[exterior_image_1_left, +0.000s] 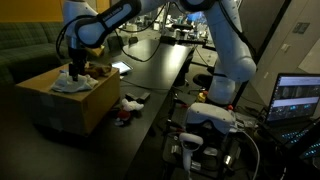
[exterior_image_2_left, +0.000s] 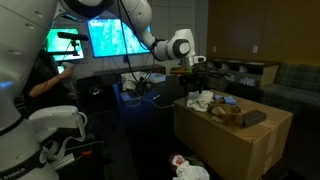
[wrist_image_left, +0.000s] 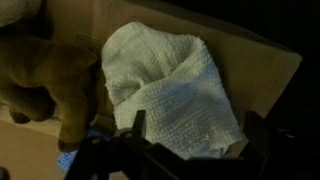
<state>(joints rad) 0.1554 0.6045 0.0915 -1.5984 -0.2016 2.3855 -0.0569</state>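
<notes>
Wrist view looks down on the crumpled white terry cloth (wrist_image_left: 170, 85), lying atop the brown cardboard box (wrist_image_left: 275, 60) directly beneath the gripper (wrist_image_left: 195, 145), whose fingers stand spread wide, straddling the cloth's near end; a brown plush toy (wrist_image_left: 50, 80) lies just beside.

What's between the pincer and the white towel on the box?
Nothing visible. In the wrist view the open pincer hangs straight over the towel; the brown plush lies beside it, off the path.
</notes>
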